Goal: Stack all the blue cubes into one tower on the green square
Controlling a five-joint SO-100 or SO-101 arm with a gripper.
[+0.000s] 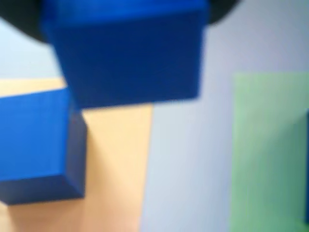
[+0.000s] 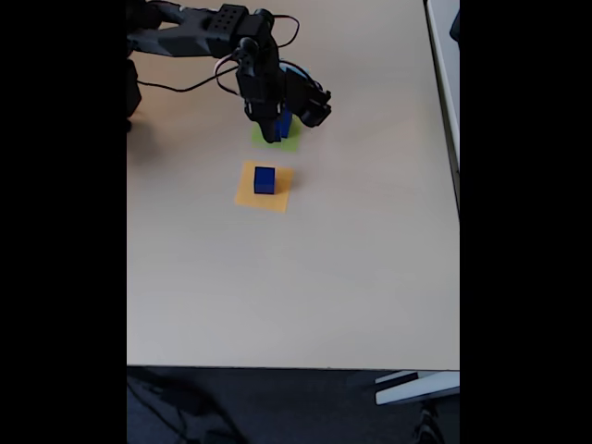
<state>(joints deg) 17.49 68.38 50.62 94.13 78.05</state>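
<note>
A pale tabletop (image 2: 305, 277) lit evenly from above

In the fixed view, a dark floor (image 2: 277, 407) is seen below the table's near edge, and a light-coloured piece of furniture (image 2: 416, 387) is partly seen at the lower right. Soft daylight is spread across the beige surface.

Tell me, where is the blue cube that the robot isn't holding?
In the fixed view the free blue cube sits on the orange patch, just below the green square.

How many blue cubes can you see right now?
3, maybe more hidden: one held at the end effector, one on the orange patch, one edge on the green square in the wrist view.
</note>
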